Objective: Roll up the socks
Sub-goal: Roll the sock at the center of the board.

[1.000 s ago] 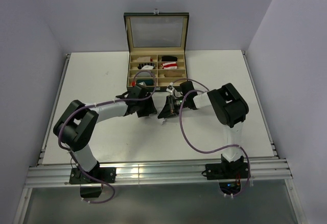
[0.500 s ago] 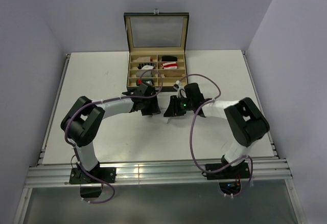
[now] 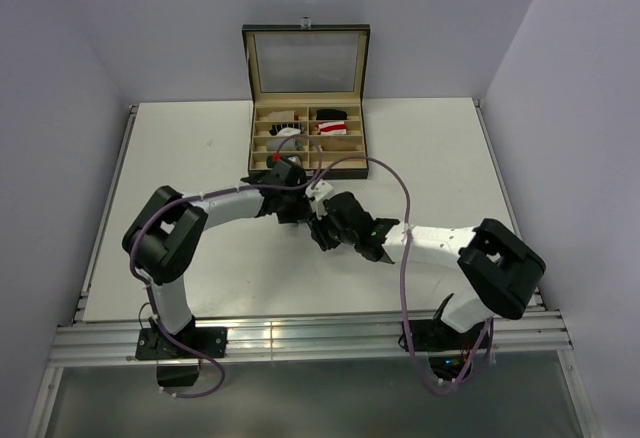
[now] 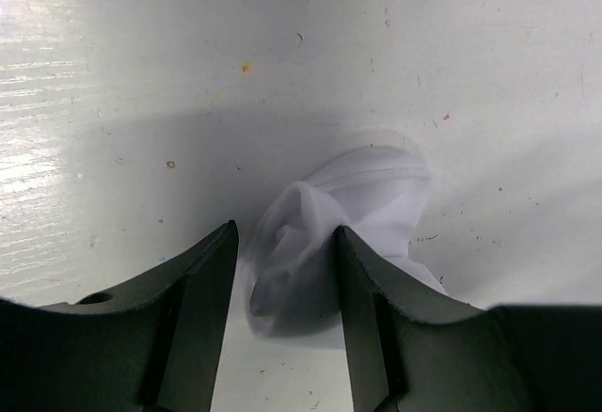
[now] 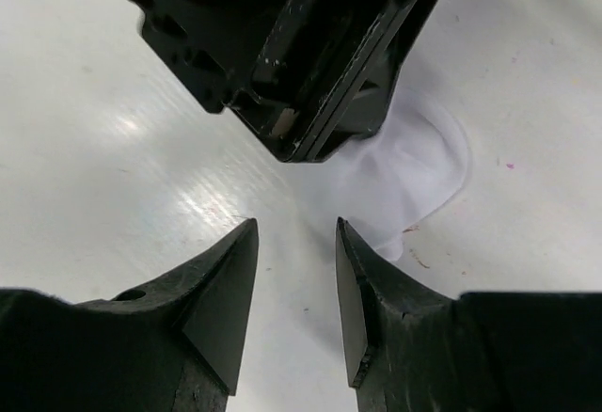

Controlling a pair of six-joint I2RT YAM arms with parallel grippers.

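Two grippers crowd one white sock (image 4: 367, 196), bunched on the table (image 4: 141, 73) just near of the box (image 3: 305, 138). Narrowed jaws of the left gripper (image 4: 287, 243) pinch its fabric. The right gripper (image 5: 294, 233), part-open and empty, should tuck the loose edge tightly.

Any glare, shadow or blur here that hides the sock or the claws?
Top external: evenly lit and sharp. Left wrist: glare streaks on the table at left; the white sock lies partly in shadow inside the left claw. Right wrist: mild sheen on the table; right claw dark, surface detail lost.
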